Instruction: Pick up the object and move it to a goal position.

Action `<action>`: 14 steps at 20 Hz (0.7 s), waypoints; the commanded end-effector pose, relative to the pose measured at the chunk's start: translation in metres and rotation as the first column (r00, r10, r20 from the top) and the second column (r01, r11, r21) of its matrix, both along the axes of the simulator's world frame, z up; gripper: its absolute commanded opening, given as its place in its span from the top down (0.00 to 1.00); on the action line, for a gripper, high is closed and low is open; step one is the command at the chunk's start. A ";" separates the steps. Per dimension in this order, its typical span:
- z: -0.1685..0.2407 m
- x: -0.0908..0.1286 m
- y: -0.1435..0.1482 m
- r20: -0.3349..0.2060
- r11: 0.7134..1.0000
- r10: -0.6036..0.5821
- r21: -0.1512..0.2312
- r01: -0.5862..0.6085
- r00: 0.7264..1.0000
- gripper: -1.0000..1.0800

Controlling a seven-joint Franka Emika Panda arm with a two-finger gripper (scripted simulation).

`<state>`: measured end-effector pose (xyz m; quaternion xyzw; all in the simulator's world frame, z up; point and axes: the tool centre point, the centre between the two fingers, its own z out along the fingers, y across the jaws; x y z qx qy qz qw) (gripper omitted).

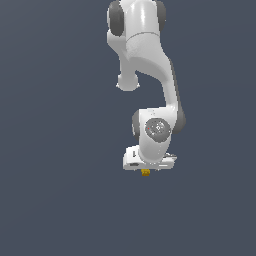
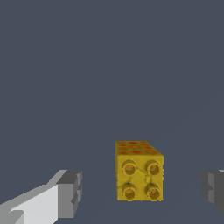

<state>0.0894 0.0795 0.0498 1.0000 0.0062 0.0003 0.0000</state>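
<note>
One studded block (image 2: 139,171) sits between the spread hand (image 2: 142,192) on plain slate-grey ground (image 2: 109,65).

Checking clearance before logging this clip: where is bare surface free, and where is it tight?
Bare surface lies on all sides of the arm in the exterior view. Tight only under the gripper, where the yellow block sits between the open fingers.

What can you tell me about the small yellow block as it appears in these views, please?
The yellow block is a small boxy piece with a matte, plastic-like look. One face carries four round studs in a two-by-two grid; another face is mottled with reddish spots. It sits between the open fingers of the gripper, clear of both, with gaps either side. In the exterior view it shows only as a tiny yellow speck just below the gripper. Whether it rests on a surface cannot be told.
</note>
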 end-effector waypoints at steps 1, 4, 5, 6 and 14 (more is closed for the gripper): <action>-0.015 -0.001 0.000 -0.001 1.000 0.000 0.000 0.000 1.000 0.04; -0.025 -0.001 0.000 -0.001 1.000 -0.001 0.000 0.001 1.000 0.04; -0.027 -0.001 0.000 -0.001 1.000 -0.001 0.000 0.001 1.000 0.04; -0.028 0.000 0.000 -0.001 1.000 -0.001 0.000 0.001 1.000 0.04; -0.028 0.001 0.000 -0.001 1.000 -0.001 0.000 0.001 1.000 1.00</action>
